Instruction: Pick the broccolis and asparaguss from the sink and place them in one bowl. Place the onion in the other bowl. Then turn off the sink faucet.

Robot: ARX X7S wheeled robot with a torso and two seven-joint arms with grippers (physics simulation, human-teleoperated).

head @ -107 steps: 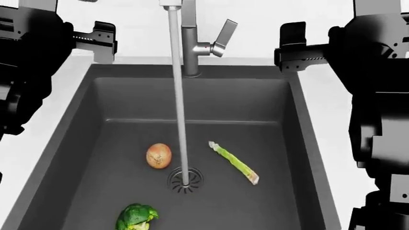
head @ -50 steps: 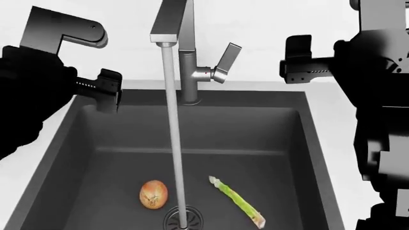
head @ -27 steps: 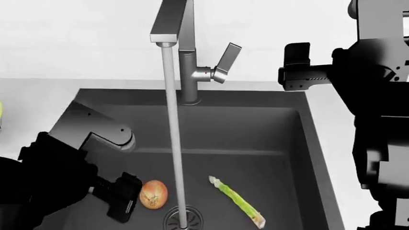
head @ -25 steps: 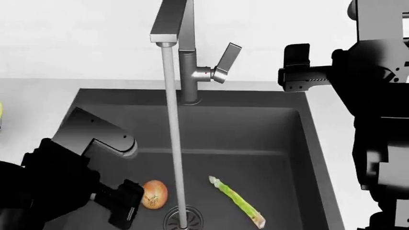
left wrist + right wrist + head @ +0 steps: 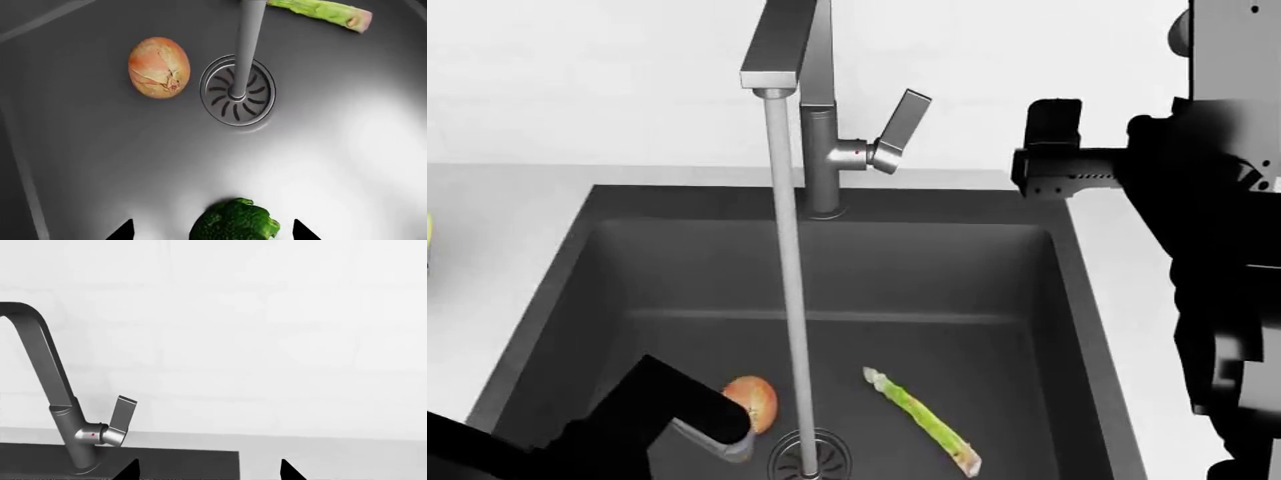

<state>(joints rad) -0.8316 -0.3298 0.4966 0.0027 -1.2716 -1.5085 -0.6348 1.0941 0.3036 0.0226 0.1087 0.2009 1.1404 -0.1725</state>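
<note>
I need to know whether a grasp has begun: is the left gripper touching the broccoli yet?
Apart. In the left wrist view the broccoli sits between the left gripper's spread fingertips, with bare sink floor on both sides.

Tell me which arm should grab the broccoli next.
Left. Its claw hangs open inside the sink, with the broccoli lying between its tips in the left wrist view. The right claw is up beside the faucet, outside the basin.
</note>
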